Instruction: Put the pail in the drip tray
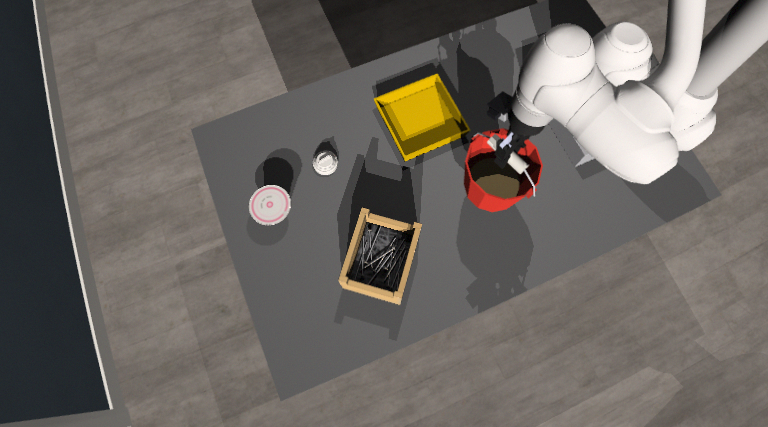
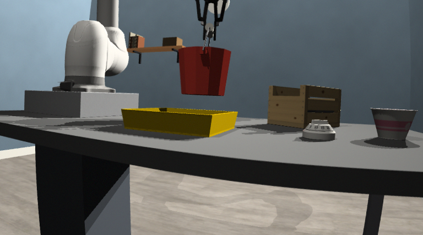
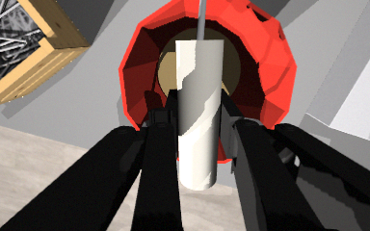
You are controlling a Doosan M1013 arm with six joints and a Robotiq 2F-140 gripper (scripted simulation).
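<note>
A red pail [image 1: 501, 191] [image 2: 204, 70] [image 3: 270, 67] hangs upright in the air by its wire handle with a white grip [image 3: 198, 111] [image 1: 517, 162]. My gripper [image 1: 505, 146] [image 2: 210, 33] [image 3: 196, 104] is shut on that white handle grip, straight above the pail. The yellow drip tray [image 1: 420, 115] [image 2: 179, 121] lies on the table. In the overhead view the pail hangs beside the tray's right corner. In the side view its base is well above the tray's rim. The tray is out of the wrist view.
A wooden crate [image 1: 380, 255] [image 2: 304, 105] [image 3: 36, 53] of dark metal bits stands on the grey table [image 1: 271, 275] [image 2: 265, 154]. A white kitchen timer [image 1: 325, 162] [image 2: 318, 130] and a pink-striped cup [image 1: 269, 204] [image 2: 392, 123] stand farther off. The robot's base block [image 2: 79, 103] is behind the tray.
</note>
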